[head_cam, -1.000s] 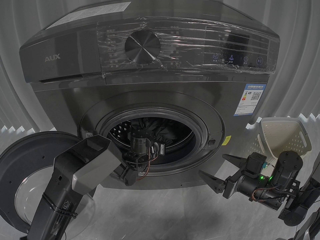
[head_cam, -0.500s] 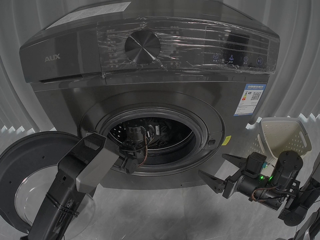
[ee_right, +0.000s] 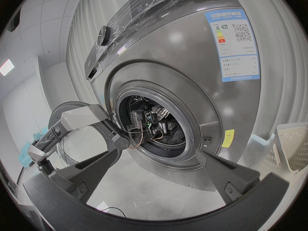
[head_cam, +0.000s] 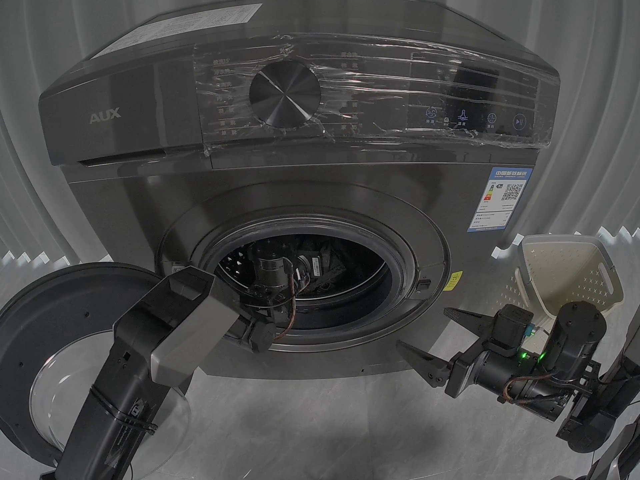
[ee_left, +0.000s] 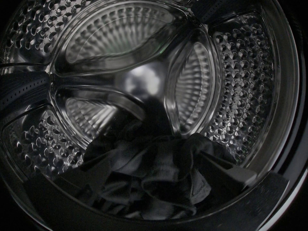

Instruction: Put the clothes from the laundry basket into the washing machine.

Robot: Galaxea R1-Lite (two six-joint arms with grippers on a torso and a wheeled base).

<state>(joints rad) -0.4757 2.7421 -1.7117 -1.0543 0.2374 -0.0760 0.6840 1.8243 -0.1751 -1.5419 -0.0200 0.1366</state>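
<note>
The grey washing machine (head_cam: pixel 300 188) stands with its round door (head_cam: pixel 60 341) swung open to the left. My left arm reaches through the opening, and its gripper (head_cam: pixel 320 266) is inside the drum (ee_left: pixel 138 81). In the left wrist view its fingers are spread wide, and a heap of dark clothes (ee_left: pixel 150 180) lies loose on the drum floor beneath them. My right gripper (head_cam: pixel 425 331) hangs open and empty in front of the machine's lower right, beside the white laundry basket (head_cam: pixel 567 275). No clothes show inside the basket.
The basket stands upright on the floor to the machine's right. Grey floor (head_cam: pixel 320 421) lies in front of the machine. Pale curtains (head_cam: pixel 600 101) hang behind and to both sides. The open door takes up the floor space on the left.
A second ago a dark cloth hung at the drum mouth by my left gripper. The wrist pushed deeper in, the cloth dropped into the drum, and the wrist has eased back slightly. The right arm is still.
</note>
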